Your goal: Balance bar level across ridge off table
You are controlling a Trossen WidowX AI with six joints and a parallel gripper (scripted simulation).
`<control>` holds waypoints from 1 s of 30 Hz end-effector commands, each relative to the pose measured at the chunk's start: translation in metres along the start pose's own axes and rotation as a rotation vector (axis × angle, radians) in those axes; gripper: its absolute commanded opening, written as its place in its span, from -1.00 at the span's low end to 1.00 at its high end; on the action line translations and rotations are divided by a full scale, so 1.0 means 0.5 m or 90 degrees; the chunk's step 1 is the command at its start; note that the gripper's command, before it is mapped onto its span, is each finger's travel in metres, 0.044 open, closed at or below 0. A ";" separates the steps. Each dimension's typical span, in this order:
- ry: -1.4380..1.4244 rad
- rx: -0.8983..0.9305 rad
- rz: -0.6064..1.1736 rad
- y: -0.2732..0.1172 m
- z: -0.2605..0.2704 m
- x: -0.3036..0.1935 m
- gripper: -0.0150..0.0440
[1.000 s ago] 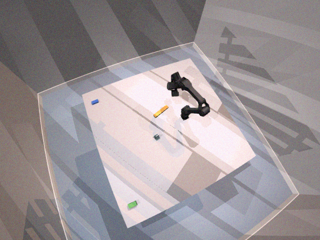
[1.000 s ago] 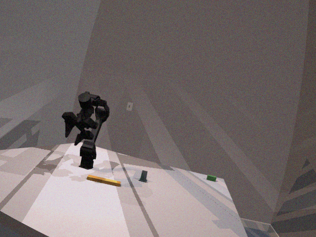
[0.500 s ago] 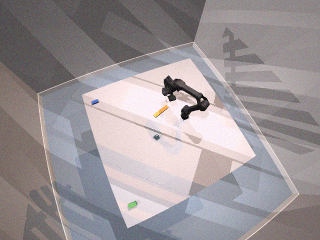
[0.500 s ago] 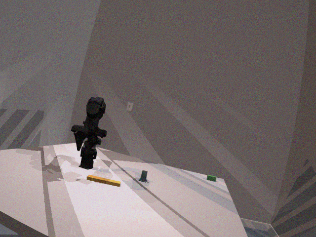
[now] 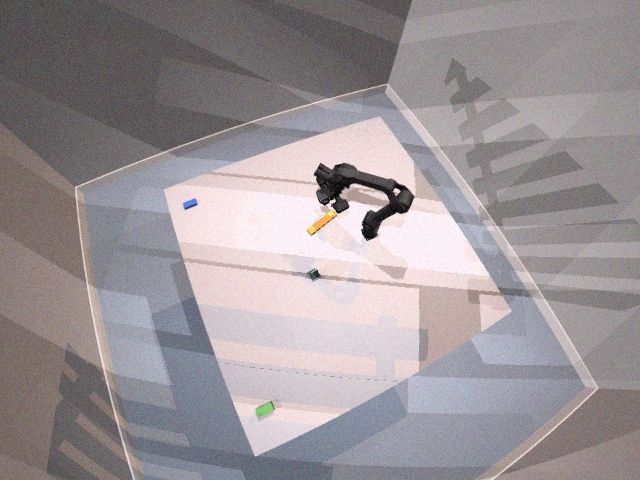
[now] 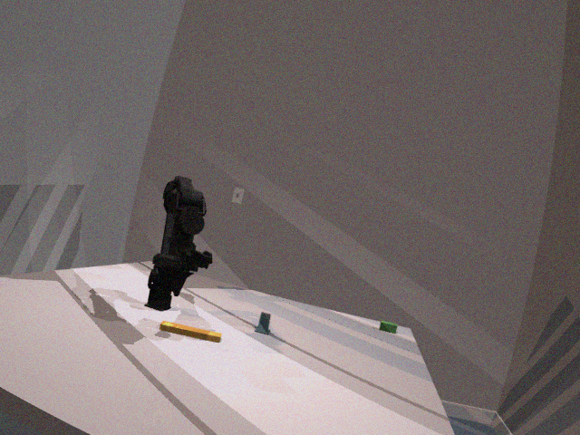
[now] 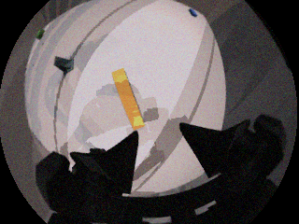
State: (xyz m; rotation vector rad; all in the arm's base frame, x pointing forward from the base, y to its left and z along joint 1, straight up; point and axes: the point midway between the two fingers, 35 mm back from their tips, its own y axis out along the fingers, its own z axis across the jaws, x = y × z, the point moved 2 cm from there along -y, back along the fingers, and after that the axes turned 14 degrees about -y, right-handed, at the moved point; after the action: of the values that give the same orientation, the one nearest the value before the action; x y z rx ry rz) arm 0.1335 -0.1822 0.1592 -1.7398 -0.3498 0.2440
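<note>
An orange bar [image 5: 322,222] [image 6: 189,331] [image 7: 127,99] with yellow ends lies flat on the pale table, apart from the ridge. The small dark teal ridge [image 5: 313,274] [image 6: 264,323] [image 7: 64,63] stands upright on the table with nothing on it. My gripper [image 5: 331,202] [image 7: 159,130] is open with nothing between its fingers. It is above the table near one end of the bar; in the wrist view that end lies just beyond the left fingertip. In the exterior view the fingers are hard to make out against the dark arm.
A blue block [image 5: 190,204] [image 7: 192,12] lies near the table's left corner in the top view. A green block [image 5: 264,409] [image 6: 388,326] [image 7: 40,34] lies near the far corner, beyond the ridge. Shadows cross the table.
</note>
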 end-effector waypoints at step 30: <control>-0.102 0.116 0.004 0.133 0.070 0.072 0.58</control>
State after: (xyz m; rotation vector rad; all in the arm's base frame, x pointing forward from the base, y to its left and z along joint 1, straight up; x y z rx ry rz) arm 0.1617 -0.1498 0.0931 -1.5547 -0.4281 0.4136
